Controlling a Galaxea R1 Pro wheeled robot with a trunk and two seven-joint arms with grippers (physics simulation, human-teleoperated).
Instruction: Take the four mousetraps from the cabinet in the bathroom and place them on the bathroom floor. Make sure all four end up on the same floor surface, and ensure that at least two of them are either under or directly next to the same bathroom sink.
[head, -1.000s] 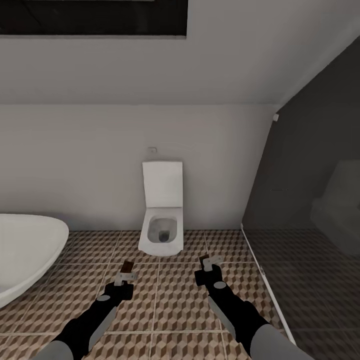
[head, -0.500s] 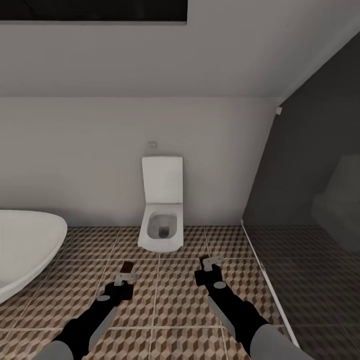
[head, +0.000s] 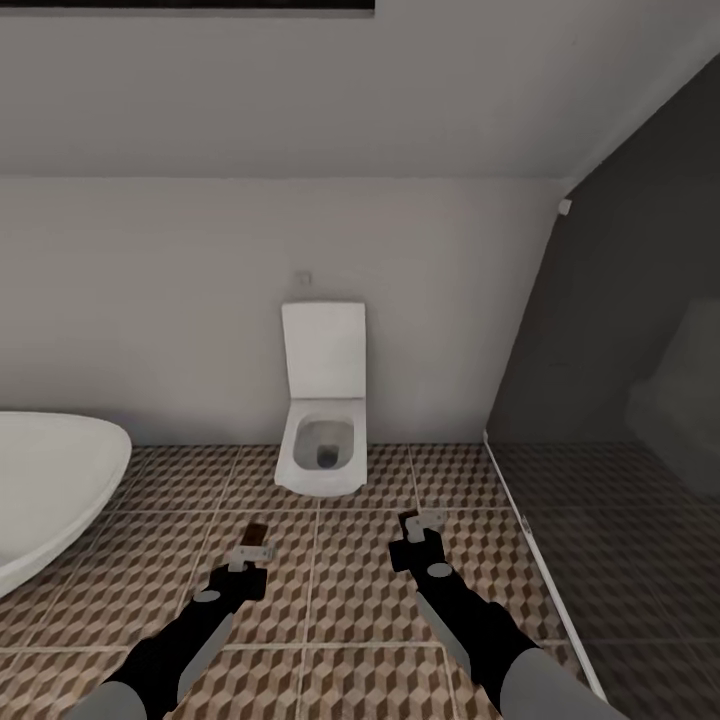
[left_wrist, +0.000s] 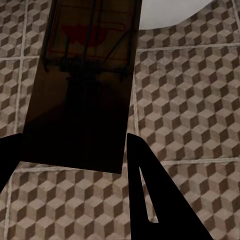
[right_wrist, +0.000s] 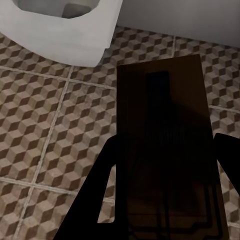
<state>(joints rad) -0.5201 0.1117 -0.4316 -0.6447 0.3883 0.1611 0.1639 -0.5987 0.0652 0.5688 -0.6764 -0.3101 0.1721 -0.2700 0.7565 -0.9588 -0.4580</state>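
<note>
Both my arms are out front over the bathroom floor (head: 350, 600), cube-pattern tiles w/ pale grout. My left gripper (head: 250, 553) is closed on a mousetrap (head: 254, 540): small brown board sticking out past the fingertips, held above the tiles. In the left wrist view that mousetrap (left_wrist: 85, 85) sits between my two dark fingers (left_wrist: 150, 200), wire parts + a red mark visible on its upper face, board dark in shadow. A white curved edge, the toilet (left_wrist: 170, 10), shows at that frame's edge.

My right gripper (head: 420, 525) is also clamped on a second mousetrap (head: 409, 523), seen from the head cam as a thin dark-brown sliver at the fingertips. In the right wrist view the second mousetrap (right_wrist: 167, 150) is a dark flat board between the fingers (right_wrist: 95, 200), wire faintly visible near the base, detail lost in shadow.

Ahead: white toilet (head: 322, 440) against the back wall, lid up, bowl open; its bowl (right_wrist: 60, 25) also shows past the right board. White oval bathtub (head: 50, 490) on the left side of the head view. Dark glass partition (head: 620, 400) on the right.
</note>
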